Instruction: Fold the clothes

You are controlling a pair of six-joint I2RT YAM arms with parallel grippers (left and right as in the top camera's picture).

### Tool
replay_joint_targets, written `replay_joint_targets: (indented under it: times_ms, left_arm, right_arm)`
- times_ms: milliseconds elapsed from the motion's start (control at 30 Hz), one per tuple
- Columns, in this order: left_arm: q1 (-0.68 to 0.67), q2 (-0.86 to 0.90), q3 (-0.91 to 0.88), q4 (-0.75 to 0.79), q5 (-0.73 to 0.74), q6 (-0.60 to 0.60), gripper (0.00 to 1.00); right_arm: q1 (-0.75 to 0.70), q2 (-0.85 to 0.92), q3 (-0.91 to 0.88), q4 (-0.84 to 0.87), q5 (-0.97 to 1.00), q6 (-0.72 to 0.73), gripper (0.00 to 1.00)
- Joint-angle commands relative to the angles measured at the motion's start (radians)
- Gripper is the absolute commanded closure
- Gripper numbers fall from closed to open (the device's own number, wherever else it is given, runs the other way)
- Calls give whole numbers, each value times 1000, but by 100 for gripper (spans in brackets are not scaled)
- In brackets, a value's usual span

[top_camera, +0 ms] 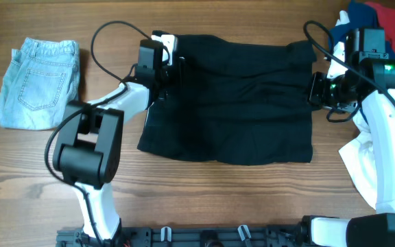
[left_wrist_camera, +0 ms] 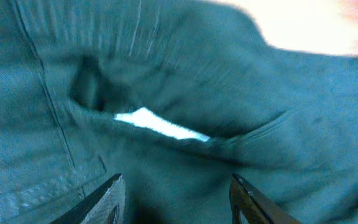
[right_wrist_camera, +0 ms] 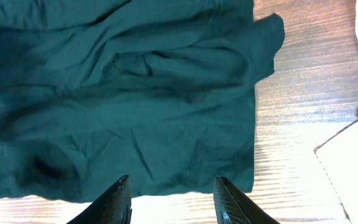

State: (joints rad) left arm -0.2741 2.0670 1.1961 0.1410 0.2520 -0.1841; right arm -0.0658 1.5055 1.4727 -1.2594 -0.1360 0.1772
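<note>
Left arm (top_camera: 132, 96): elbow bent, forearm angled in toward the other arm, wrist low. Left gripper (left_wrist_camera: 176, 202): jaws about half open, both fingers (left_wrist_camera: 109, 200) show in the wrist view with tips well apart, not pinching. Right arm (top_camera: 389, 144): long link runs out from the base, then the wrist turns inward to face the left arm. Right gripper (right_wrist_camera: 173, 202): jaws partly open too, fingers (right_wrist_camera: 232, 200) roughly parallel, tips apart.

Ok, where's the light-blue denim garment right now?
In the overhead view, the folded light-blue denim garment lies at the left end of the wooden table, outside the left arm, apart from the large black garment.
</note>
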Motion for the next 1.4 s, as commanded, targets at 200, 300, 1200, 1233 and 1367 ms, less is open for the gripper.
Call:
replay_joint_targets:
  times_ms: [200, 300, 1200, 1233, 1367]
  left_arm:
    - [-3, 153, 150, 80, -119, 20, 46]
    - [14, 199, 219, 93, -169, 19, 44]
    - [187, 18, 517, -1115, -89, -112, 25]
    - [187, 12, 517, -1246, -89, -112, 29]
    - [178, 12, 475, -1378, -89, -98, 32]
  right_arm:
    - [3, 3, 5, -22, -23, -17, 57]
    - [3, 3, 5, -37, -23, -17, 57]
    - [3, 16, -95, -134, 79, -16, 38]
    - [3, 17, -160, -107, 76, 0, 38]
    - [3, 16, -304, -21, 58, 66, 39]
